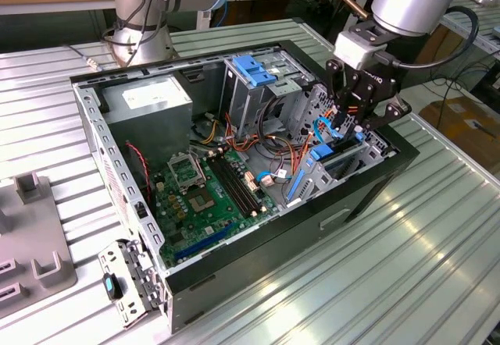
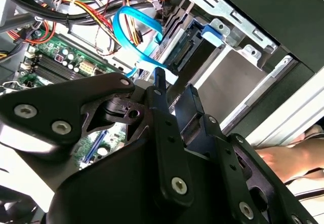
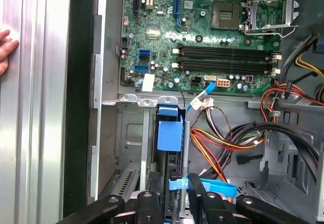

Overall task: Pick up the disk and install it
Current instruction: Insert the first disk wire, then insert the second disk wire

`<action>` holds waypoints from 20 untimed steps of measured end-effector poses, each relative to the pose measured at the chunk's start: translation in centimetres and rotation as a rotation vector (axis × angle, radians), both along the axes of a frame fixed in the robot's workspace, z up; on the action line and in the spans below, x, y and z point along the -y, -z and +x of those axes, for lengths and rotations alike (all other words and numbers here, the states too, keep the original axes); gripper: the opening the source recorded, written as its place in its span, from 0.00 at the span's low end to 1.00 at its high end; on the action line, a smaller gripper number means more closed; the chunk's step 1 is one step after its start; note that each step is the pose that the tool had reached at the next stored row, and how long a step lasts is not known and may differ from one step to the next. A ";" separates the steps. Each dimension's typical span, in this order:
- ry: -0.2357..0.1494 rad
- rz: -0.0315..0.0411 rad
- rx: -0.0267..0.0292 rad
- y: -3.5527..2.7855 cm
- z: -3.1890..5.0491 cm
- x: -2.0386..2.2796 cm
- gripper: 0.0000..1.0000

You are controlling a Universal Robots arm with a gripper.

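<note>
**Disk Seated On Edge in Drive Bay, Claw Engaged**

The disk (image 1: 316,161) stands on edge in the drive bay at the exterior view's right end of the open computer case (image 1: 367,197). In the first wrist view, its blue carrier end (image 3: 169,133) faces the motherboard (image 3: 202,41). In the second wrist view, the disk (image 2: 195,46) runs edge-on away from the fingertips.

The claw (image 1: 358,126) reaches down into the bay. In both wrist views its two fingers (image 3: 197,196) straddle the near end of the disk, one against each flat face, so the claw (image 2: 174,89) is clamped on the disk.

A curved blue cable (image 2: 131,26) passes just beside the fingers. Orange, red and yellow wire bundles (image 3: 223,143) lie near the bay.

The tall drive cage with its blue bracket (image 1: 254,68) stands near the bay. The case rests on the ribbed metal bench (image 1: 391,282). A person's hand (image 3: 6,49) rests on the bench beside the case wall.
</note>
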State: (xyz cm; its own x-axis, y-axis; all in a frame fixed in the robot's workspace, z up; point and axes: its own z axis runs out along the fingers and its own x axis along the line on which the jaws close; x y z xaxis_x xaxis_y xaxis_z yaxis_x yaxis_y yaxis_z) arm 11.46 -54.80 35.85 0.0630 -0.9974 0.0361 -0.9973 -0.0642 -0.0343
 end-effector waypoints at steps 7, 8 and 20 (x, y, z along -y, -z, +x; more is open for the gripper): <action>0.015 0.0059 -0.0077 0.01 0.02 0.00 0.35; 0.015 0.0059 -0.0078 0.02 0.02 0.00 0.35; 0.019 0.0060 -0.0077 0.02 0.02 0.00 0.35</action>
State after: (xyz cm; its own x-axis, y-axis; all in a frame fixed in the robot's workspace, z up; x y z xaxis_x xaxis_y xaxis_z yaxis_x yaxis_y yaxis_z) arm 11.48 -54.79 35.84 0.0445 -0.9986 0.0298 -0.9986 -0.0454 -0.0269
